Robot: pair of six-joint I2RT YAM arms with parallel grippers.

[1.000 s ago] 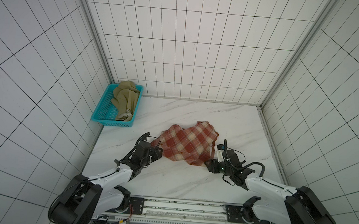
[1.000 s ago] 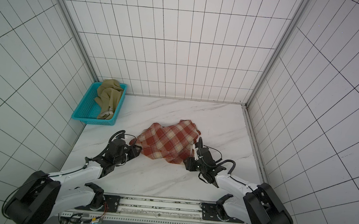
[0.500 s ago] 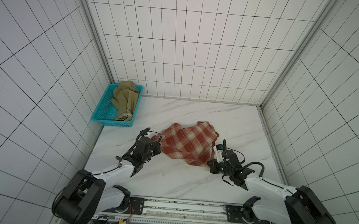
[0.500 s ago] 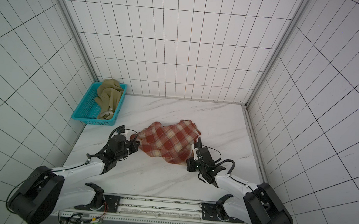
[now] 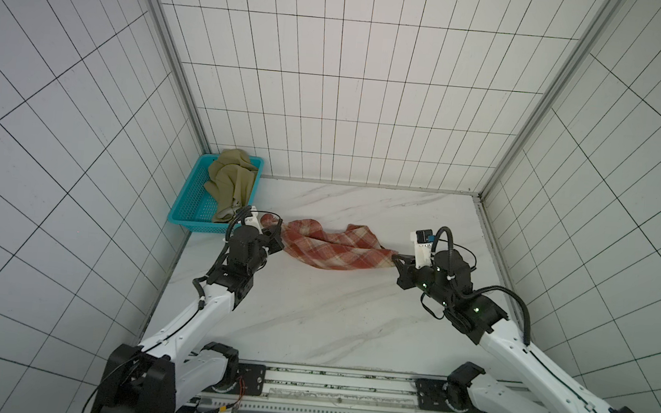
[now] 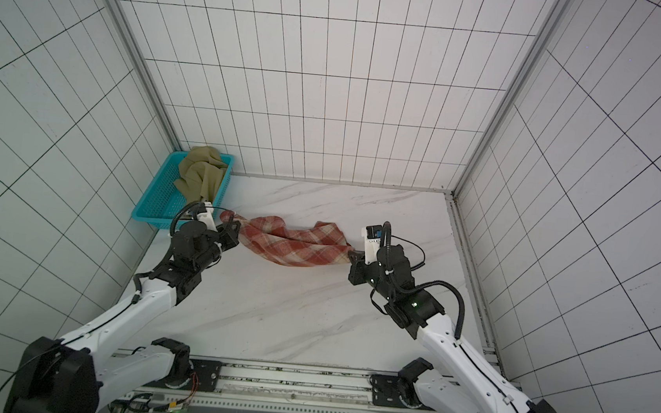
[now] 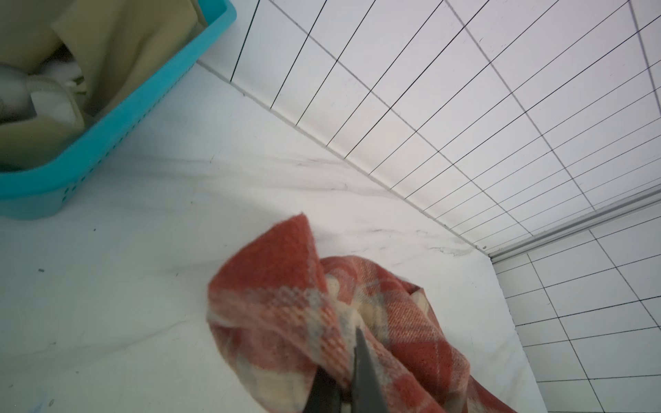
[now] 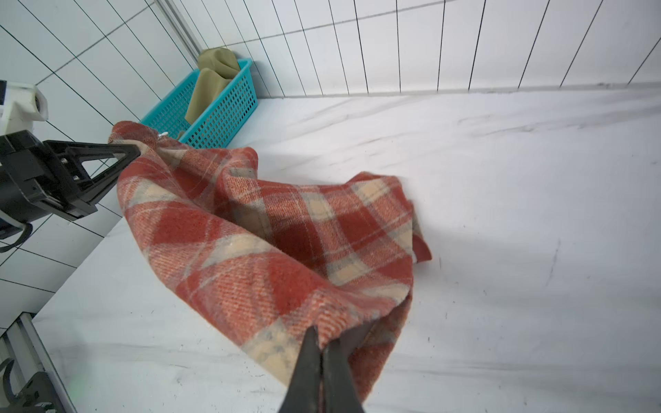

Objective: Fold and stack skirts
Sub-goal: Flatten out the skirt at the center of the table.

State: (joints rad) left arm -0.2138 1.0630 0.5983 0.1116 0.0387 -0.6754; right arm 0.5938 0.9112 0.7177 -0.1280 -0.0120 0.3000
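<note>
While both jaws are clamped on its ends, plaid skirt [image 5: 333,250] sags between left gripper [image 5: 279,240] and right gripper [image 5: 396,257]; olive skirt [image 5: 231,178] sits in basket [image 5: 191,209] just beyond left jaws.

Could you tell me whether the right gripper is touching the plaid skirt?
Touching. The right wrist view shows the right gripper shut on an edge of the plaid skirt, with cloth pinched between its jaws.

Two skirts [image 5: 333,250] [image 5: 231,180], one basket [image 5: 196,225].
</note>
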